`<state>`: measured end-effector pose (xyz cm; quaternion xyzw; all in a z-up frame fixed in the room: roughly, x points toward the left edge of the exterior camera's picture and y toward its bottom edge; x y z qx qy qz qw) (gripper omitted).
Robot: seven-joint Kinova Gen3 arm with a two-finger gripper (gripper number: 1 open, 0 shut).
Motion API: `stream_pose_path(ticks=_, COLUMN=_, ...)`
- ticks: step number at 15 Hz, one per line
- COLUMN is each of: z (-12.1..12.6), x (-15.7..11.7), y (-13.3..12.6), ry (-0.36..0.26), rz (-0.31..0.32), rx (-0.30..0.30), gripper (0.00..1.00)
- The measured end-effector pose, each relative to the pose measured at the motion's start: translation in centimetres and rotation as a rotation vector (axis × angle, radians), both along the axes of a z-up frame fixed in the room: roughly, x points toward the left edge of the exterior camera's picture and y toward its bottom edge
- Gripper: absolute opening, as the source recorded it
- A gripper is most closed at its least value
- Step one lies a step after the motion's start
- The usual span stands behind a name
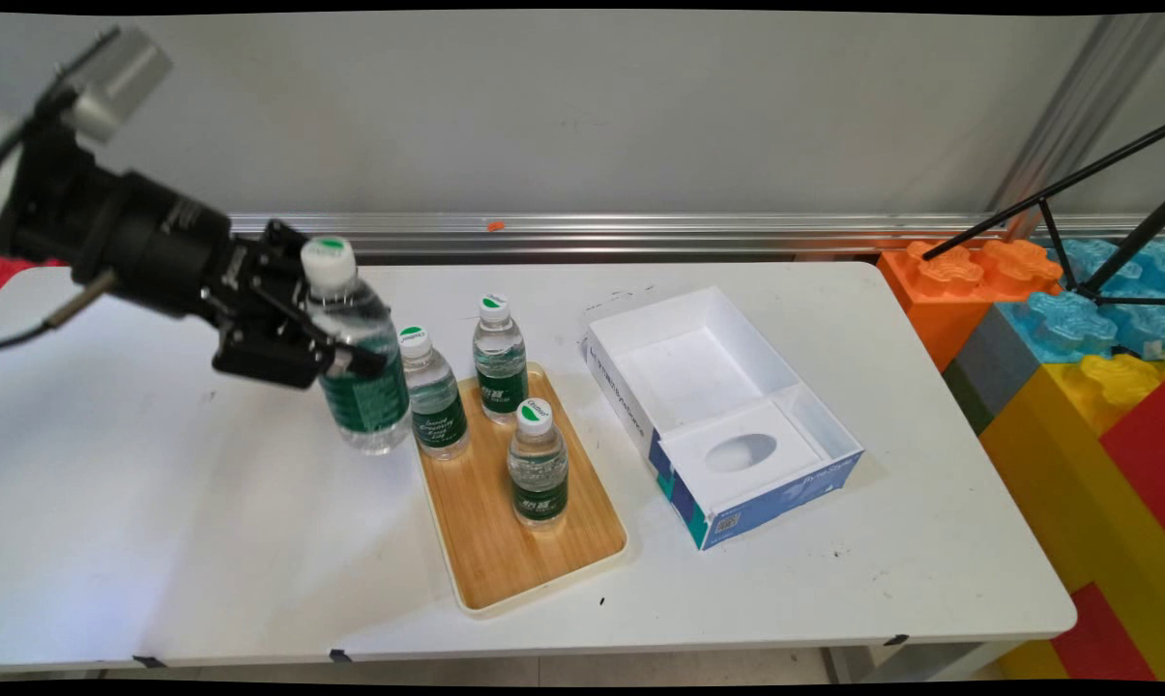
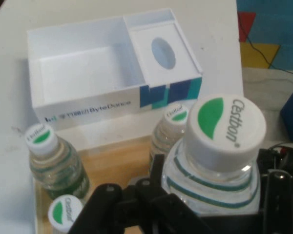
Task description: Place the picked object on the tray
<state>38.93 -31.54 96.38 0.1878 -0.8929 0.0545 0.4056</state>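
My gripper [image 1: 323, 340] is shut on a clear water bottle [image 1: 358, 362] with a green label and a white cap, held upright by its upper body. The bottle is just left of the wooden tray [image 1: 490, 546]; I cannot tell whether its base touches the table. In the hand view the held bottle [image 2: 219, 146] fills the lower right between the fingers [image 2: 136, 200]. Three smaller matching bottles stand on the tray: one next to the held bottle [image 1: 435, 396], one behind [image 1: 500, 362], one nearer the front [image 1: 538, 469].
An open white box [image 1: 698, 377] with blue sides and an oval-holed insert lies right of the tray in the main view, above it in the hand view [image 2: 83, 73]. Large coloured toy blocks [image 1: 1075, 387] and black tripod legs [image 1: 1075, 193] stand past the table's right edge.
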Motion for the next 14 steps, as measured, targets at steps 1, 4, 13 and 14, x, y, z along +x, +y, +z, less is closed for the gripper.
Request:
stream_pose_path(ticks=1, z=-0.8, x=0.2, y=0.3, ry=-0.001, rz=0.000, rx=0.004, gripper=0.00)
stream_pose_path(ticks=4, z=-2.6, x=0.6, y=0.7, ry=-0.002, rz=0.001, rx=0.009, gripper=0.00)
stream_pose_path(ticks=13, z=-7.7, x=0.3, y=0.2, ry=0.015, rz=0.021, rx=-0.016, gripper=0.00)
stream_pose_path(ticks=14, z=-8.2, x=0.1, y=0.1, ry=0.020, rz=0.021, rx=-0.021, gripper=0.00)
